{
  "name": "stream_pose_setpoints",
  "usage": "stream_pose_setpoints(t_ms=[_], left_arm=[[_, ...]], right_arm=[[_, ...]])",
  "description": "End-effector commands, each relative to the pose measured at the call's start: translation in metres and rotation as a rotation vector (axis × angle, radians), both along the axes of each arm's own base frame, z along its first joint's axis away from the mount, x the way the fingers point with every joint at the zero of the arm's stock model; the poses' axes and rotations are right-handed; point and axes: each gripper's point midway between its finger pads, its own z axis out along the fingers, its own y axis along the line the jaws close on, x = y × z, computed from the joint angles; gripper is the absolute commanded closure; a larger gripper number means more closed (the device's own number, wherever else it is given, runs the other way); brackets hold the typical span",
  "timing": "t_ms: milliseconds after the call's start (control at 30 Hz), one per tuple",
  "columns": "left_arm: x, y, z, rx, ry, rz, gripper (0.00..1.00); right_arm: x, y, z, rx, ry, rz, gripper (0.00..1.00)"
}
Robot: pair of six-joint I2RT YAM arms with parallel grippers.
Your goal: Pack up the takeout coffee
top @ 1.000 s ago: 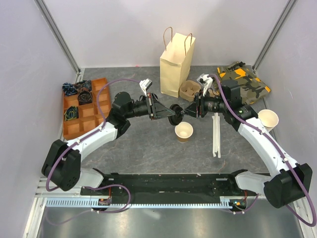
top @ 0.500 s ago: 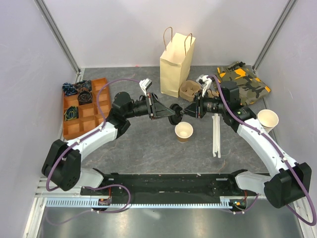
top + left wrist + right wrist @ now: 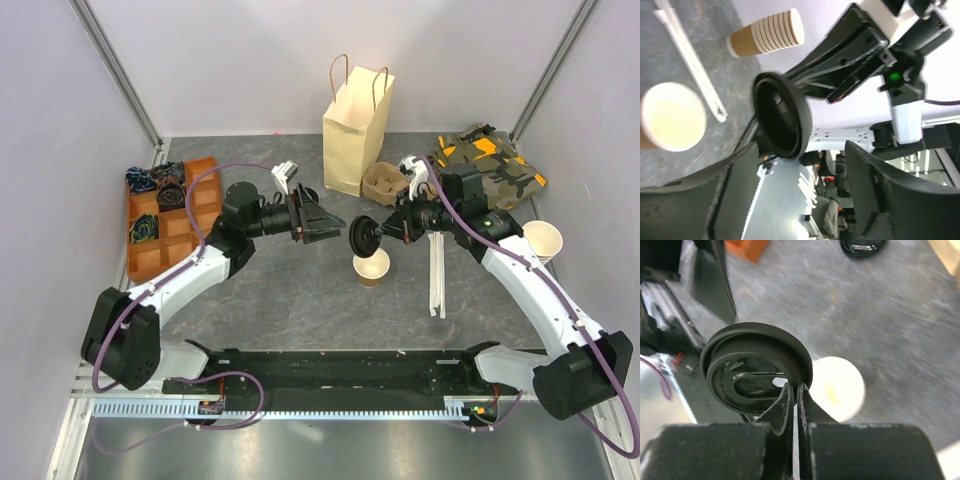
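Note:
The takeout coffee's brown paper cup stands open-topped in the middle of the table, with no lid on it. Its round black lid hangs on edge just above and behind the cup. My right gripper is shut on the lid's rim. My left gripper is open, a little to the left of the lid and not touching it. The tan paper bag stands upright at the back.
A brown cup carrier sits beside the bag. White sticks lie right of the cup. A stack of pale cups stands at the right, a camouflage cloth behind it, an orange compartment tray at the left.
My left gripper has opened, let go of the lid and drawn back to the left. My right gripper has shut on the lid's rim and now holds it alone.

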Motion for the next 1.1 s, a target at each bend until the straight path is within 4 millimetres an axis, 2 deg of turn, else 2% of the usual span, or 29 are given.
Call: stream_pose_setpoints(t_ms=[0, 33, 67, 100, 133, 167, 200, 233, 267, 300, 400, 467, 500, 667, 733, 800, 833, 933, 1067], left_arm=[[-0.005, 0.031, -0.004, 0.075, -0.067, 0.008, 0.18], [-0.004, 0.037, -0.007, 0.125, -0.148, 0.012, 0.13], [-0.004, 0.046, -0.025, 0.214, -0.105, 0.023, 0.13], [0.0, 0.05, -0.015, 0.27, -0.173, 0.03, 0.12], [0.006, 0.056, -0.021, 0.362, -0.321, 0.013, 0.09], [0.008, 0.069, -0.038, 0.485, -0.277, 0.035, 0.05], [0.02, 0.073, -0.02, 0.53, -0.348, 0.061, 0.01], [0.036, 0.084, -0.03, 0.637, -0.379, 0.106, 0.0], [0.035, 0.094, -0.037, 0.702, -0.335, 0.107, 0.0], [0.042, 0.098, -0.025, 0.717, -0.357, 0.129, 0.0], [0.048, 0.116, -0.03, 0.777, -0.312, 0.144, 0.0], [0.051, 0.127, -0.032, 0.783, -0.291, 0.165, 0.0], [0.051, 0.13, -0.037, 0.785, -0.272, 0.172, 0.0], [0.05, 0.136, -0.044, 0.741, -0.227, 0.176, 0.0], [0.058, 0.145, -0.044, 0.746, -0.217, 0.218, 0.0], [0.066, 0.156, -0.052, 0.742, -0.133, 0.266, 0.0], [0.07, 0.167, -0.049, 0.674, -0.084, 0.273, 0.0], [0.078, 0.181, -0.041, 0.473, 0.027, 0.267, 0.0], [0.079, 0.185, -0.048, 0.43, 0.075, 0.276, 0.0]], right_arm=[[0.001, -0.024, 0.007, -0.186, -0.07, 0.004, 1.0], [-0.002, -0.032, -0.006, -0.244, -0.012, 0.002, 1.0], [0.001, -0.035, -0.004, -0.288, -0.034, 0.023, 1.0], [0.0, -0.038, -0.008, -0.326, -0.017, 0.04, 1.0], [-0.007, -0.045, -0.028, -0.4, 0.076, 0.068, 1.0], [-0.005, -0.045, -0.026, -0.433, 0.075, 0.087, 1.0], [-0.011, -0.049, -0.04, -0.5, 0.126, 0.14, 1.0], [-0.01, -0.052, -0.043, -0.55, 0.128, 0.15, 1.0], [-0.008, -0.051, -0.04, -0.571, 0.114, 0.158, 1.0], [-0.008, -0.052, -0.045, -0.613, 0.123, 0.181, 1.0], [-0.007, -0.045, -0.049, -0.719, 0.099, 0.232, 1.0], [-0.003, -0.038, -0.045, -0.774, 0.065, 0.249, 1.0], [-0.003, -0.037, -0.051, -0.801, 0.083, 0.265, 1.0], [0.004, -0.025, -0.049, -0.861, 0.072, 0.29, 1.0], [0.007, -0.023, -0.053, -0.894, 0.071, 0.292, 1.0], [0.012, -0.022, -0.057, -0.919, 0.058, 0.28, 1.0], [0.011, -0.02, -0.059, -0.923, 0.056, 0.278, 1.0], [0.014, -0.013, -0.063, -0.917, 0.053, 0.274, 1.0], [0.019, -0.006, -0.076, -0.92, 0.056, 0.27, 1.0]])
